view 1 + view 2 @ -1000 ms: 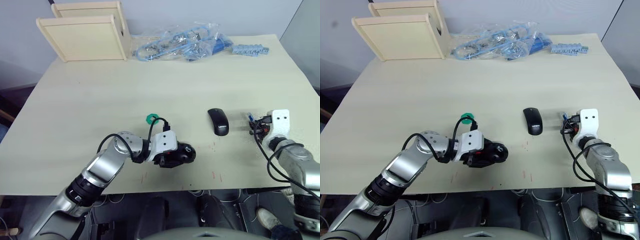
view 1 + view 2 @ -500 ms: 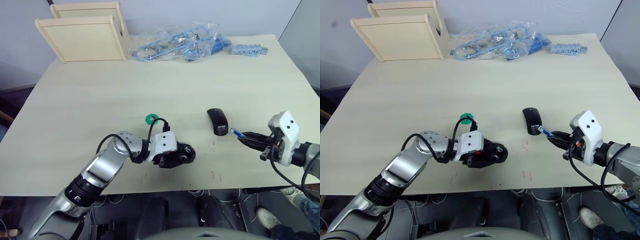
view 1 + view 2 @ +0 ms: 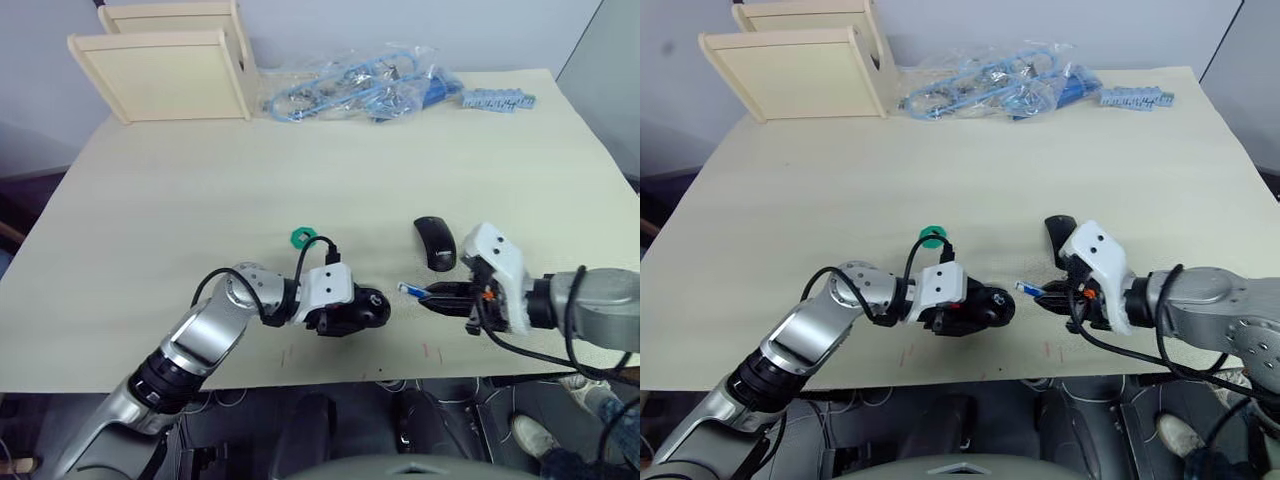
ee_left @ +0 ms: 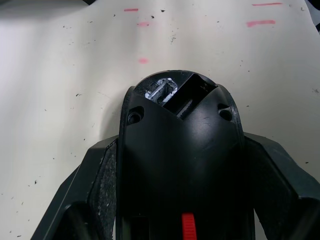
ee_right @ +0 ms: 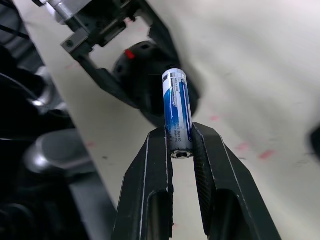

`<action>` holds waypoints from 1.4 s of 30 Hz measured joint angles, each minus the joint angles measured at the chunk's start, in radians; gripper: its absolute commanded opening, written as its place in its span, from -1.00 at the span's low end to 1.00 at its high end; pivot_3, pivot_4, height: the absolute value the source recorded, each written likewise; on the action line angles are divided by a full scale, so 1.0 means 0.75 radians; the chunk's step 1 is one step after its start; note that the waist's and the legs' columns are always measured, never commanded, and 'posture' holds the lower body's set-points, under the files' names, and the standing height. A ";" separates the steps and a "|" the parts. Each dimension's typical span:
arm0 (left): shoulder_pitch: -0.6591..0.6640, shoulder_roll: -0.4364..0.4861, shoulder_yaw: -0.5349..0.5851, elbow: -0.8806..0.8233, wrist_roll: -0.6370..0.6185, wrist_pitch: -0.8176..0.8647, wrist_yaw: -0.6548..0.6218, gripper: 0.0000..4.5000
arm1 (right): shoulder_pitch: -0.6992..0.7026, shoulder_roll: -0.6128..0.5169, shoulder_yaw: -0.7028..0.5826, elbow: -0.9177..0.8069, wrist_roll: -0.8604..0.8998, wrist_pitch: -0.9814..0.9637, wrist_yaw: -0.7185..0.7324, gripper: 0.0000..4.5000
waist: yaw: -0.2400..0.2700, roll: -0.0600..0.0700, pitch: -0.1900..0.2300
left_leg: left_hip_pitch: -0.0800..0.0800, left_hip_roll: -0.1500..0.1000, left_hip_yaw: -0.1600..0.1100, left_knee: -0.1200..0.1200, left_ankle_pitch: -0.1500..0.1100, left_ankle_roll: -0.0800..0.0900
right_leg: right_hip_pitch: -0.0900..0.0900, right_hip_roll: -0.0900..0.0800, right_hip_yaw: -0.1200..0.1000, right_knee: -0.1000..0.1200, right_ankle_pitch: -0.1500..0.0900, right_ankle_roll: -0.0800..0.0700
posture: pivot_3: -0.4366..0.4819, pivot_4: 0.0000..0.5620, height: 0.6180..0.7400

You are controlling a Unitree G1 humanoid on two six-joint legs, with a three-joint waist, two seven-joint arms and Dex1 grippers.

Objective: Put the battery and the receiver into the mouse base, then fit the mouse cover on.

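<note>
1. Battery (image 5: 176, 112), one only, is pinched by its rear end between the right gripper (image 3: 433, 295)'s two nearly closed fingers, its free tip pointing at the mouse base (image 3: 358, 310).
2. One mouse base sits clamped in the left gripper (image 3: 345, 315), a finger pressed against each flank, just beyond the battery tip across a small gap of bare table (image 3: 200, 180).
3. One mouse cover (image 3: 435, 243) lies just behind the right gripper.
4. One green disc (image 3: 301, 238) rests behind the left gripper, near it.
5. Both grippers work near the table's front edge; wide open surface stretches behind them.
</note>
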 measured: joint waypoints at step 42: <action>0.007 0.000 0.004 -0.013 0.001 0.018 0.001 0.30 | -0.282 -0.123 0.741 0.338 0.908 -0.435 -1.153 -0.97 | -0.002 0.000 0.000 | -0.002 0.001 0.000 0.000 0.000 0.000 | -0.001 0.000 0.000 -0.002 0.000 0.000 | -0.05 -0.47 1.00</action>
